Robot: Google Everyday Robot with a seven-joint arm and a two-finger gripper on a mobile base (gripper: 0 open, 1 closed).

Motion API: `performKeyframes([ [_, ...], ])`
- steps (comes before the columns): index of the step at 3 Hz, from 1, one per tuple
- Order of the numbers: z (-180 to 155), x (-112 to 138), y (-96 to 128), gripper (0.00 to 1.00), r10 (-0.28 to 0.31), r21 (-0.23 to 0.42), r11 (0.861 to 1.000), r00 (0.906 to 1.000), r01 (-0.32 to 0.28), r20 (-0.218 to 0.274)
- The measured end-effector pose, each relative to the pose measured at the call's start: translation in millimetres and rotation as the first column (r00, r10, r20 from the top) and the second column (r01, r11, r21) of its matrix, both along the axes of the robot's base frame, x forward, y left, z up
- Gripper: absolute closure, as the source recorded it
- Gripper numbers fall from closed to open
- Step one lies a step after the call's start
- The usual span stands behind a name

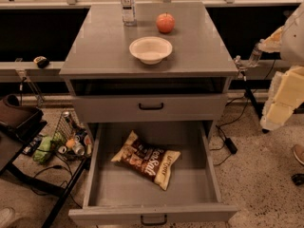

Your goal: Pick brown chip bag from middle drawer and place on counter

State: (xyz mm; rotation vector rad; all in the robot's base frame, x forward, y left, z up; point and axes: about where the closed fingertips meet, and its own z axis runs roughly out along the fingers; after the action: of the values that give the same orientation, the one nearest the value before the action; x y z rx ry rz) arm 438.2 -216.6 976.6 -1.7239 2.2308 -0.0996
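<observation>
Camera view: our bag (146, 159) lies flat in the open drawer (194, 184) at six o'clock, exposed for grasping. Our end effector (246, 61) hangs at three o'clock; it is open.

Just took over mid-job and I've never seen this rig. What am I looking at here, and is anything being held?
One camera looks down at the front of a grey drawer cabinet. The cream blocks at the right edge are the robot's gripper fingers; they sit beside the right front corner of the counter. On the counter stand a water bottle, an apple and a white bowl. The middle drawer is pulled open, and the brown chip bag lies on its floor, well away from the gripper.
</observation>
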Motion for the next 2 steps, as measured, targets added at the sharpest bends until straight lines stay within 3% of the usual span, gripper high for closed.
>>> performKeyframes([
  [1, 0, 0, 0, 0.00, 0.000, 0.000, 1.000, 1.0000, 0.000, 0.000],
  [2, -25, 11, 19, 0.00, 0.020, 0.039, 0.999, 0.9998, -0.020, -0.002],
])
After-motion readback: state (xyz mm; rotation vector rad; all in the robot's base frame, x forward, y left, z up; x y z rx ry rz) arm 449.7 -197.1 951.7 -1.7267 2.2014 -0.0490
